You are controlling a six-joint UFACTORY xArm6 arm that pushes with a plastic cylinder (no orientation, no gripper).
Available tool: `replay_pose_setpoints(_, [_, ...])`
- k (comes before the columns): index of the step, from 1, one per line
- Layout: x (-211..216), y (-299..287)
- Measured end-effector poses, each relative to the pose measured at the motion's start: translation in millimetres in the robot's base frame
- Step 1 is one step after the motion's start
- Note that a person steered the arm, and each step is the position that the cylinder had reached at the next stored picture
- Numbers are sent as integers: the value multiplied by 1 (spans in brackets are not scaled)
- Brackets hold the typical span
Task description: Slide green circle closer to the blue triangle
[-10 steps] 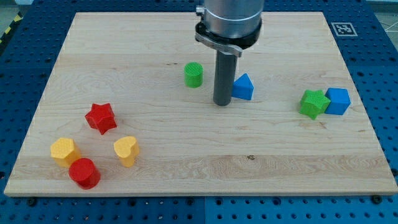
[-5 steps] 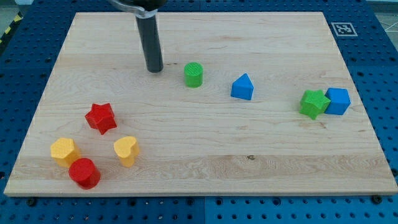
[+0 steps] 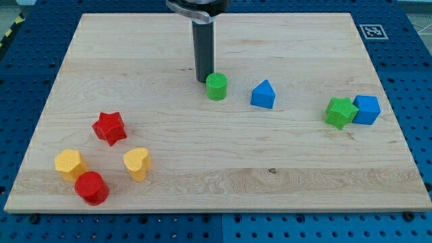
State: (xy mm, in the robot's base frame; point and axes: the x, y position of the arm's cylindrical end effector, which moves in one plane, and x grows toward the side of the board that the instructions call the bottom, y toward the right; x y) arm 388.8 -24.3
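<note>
at the view's far left, low on the wooden board [image 3: 283,177]: a yellow hexagon block [image 3: 69,163], with a red cylinder [image 3: 91,187] touching or nearly touching it just below and to the right. a little up and right, a red star [image 3: 109,127], apart from the others. right of the hexagon, a yellow heart [image 3: 136,163], near the cylinder but not touching.

further right, toward the view's top, the dark rod coming down from the arm's metal collar at the top edge. my tip [image 3: 204,81] set on the board just at the upper left of the green circle [image 3: 217,86], touching it or all but touching; hard to tell which. no jaws on this rig to open or close, only the bare rod.

green circle sitting upright, near the board's middle, slightly toward the top. to its right, the blue triangle [image 3: 263,94], close by yet clearly apart, bare wood between the two.

well off to the right, near the board's right edge, a green star [image 3: 340,111] pressed against a blue cube [image 3: 367,109]. beyond the top right corner of the wood, a small black-and-white marker tag [image 3: 372,30]. blue perforated table [image 3: 418,88] all around the board.
</note>
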Motion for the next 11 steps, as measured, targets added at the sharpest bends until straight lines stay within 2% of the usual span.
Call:
replay_pose_setpoints(4, [16, 13])
replay_pose_setpoints(7, [51, -8])
replay_pose_setpoints(11, [18, 79])
